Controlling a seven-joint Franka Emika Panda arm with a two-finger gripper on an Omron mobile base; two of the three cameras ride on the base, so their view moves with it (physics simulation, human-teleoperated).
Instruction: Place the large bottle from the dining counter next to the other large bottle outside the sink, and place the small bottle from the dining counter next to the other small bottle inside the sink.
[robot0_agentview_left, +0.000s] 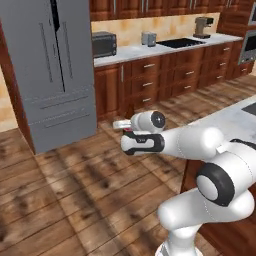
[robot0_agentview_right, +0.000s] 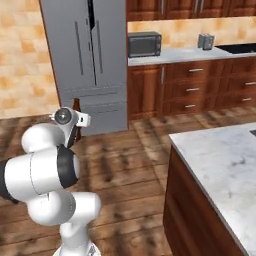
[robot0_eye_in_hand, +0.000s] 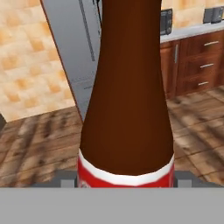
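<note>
Carrying the large brown bottle through open kitchen floor, the arm holds it out in front of the base, well clear of any surface. In the hand view the bottle stands upright right against the camera, its shoulder and long neck rising out of the top of the frame, a white band and red label at the bottom. The fingers sit low on either side of the labelled body, closed on the bottle; their tips are mostly cut off, so the exact contact line cannot be read. In the right base view a sliver of brown neck shows just behind the hand.

Handling, as a judgement: glass, so stiff, smooth and breakable; probably fairly heavy for its width, and top-tall, so it could swing or slip if the arm turns sharply. The wide labelled body is the sound place to hold, not the narrow neck. Set it down gently and upright.

Hard to make out: the bottle's base and cap are out of frame. The white marble surface lies near right, cut by the frame edge. The grey fridge stands far ahead, and the far surface with its microwave to the right of it.
</note>
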